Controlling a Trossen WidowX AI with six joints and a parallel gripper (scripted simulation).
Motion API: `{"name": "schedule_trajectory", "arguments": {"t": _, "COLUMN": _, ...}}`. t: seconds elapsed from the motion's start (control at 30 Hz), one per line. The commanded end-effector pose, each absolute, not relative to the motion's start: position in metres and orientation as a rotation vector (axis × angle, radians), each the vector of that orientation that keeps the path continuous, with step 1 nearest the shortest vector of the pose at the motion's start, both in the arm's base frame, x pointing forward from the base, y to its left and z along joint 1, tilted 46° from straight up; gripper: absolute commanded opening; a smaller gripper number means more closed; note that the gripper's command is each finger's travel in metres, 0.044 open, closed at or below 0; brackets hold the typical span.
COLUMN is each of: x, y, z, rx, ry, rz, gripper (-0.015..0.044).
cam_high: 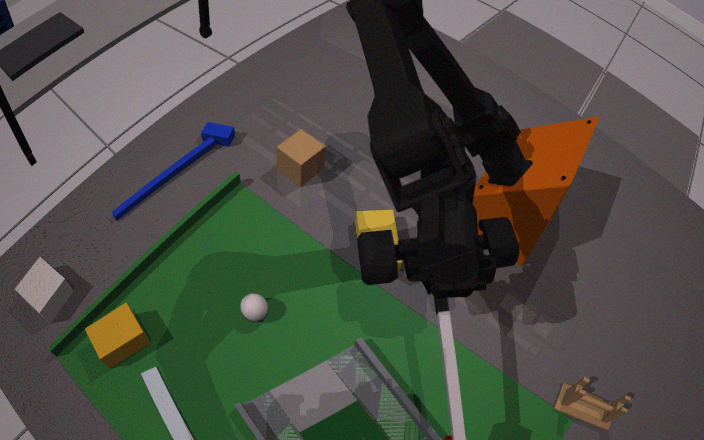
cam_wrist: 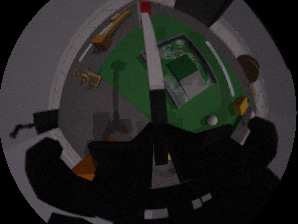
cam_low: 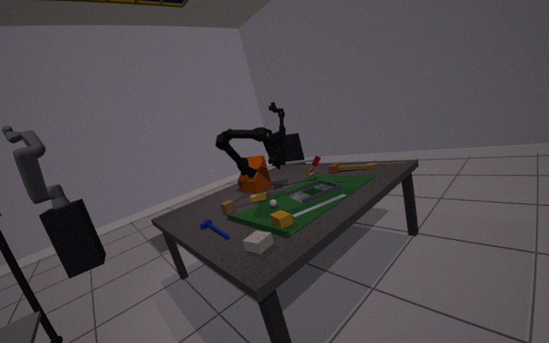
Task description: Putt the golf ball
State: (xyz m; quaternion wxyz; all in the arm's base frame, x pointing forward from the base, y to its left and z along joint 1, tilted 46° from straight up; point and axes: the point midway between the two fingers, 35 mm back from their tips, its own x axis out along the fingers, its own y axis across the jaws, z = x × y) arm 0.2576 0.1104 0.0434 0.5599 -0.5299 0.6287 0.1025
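My gripper is shut on the black grip of the putter. The pale shaft points away from the fingers, and the red head is raised above the far side of the table. The white golf ball rests on the green mat, apart from the putter. The grey ramp faces the ball and leads to the dark raised green between grey rails.
A yellow block lies partly hidden under the gripper. An orange wedge-shaped block stands beside the arm. A small wooden rack is at the mat's edge. An amber block and white bar are on the mat. A blue mallet lies beyond.
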Motion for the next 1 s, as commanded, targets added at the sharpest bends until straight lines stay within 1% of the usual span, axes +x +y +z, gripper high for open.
{"name": "schedule_trajectory", "arguments": {"t": 0.0, "x": 0.257, "y": 0.094, "z": 0.06, "rx": -1.168, "ry": 1.469, "rz": 0.137, "gripper": 0.0}}
{"name": "schedule_trajectory", "arguments": {"t": 0.47, "x": 0.242, "y": 0.034, "z": 0.112, "rx": -0.879, "ry": 1.402, "rz": -0.219, "gripper": 0.0}}
{"name": "schedule_trajectory", "arguments": {"t": 0.97, "x": 0.207, "y": -0.027, "z": 0.156, "rx": -0.571, "ry": 1.27, "rz": -0.579, "gripper": 0.0}}
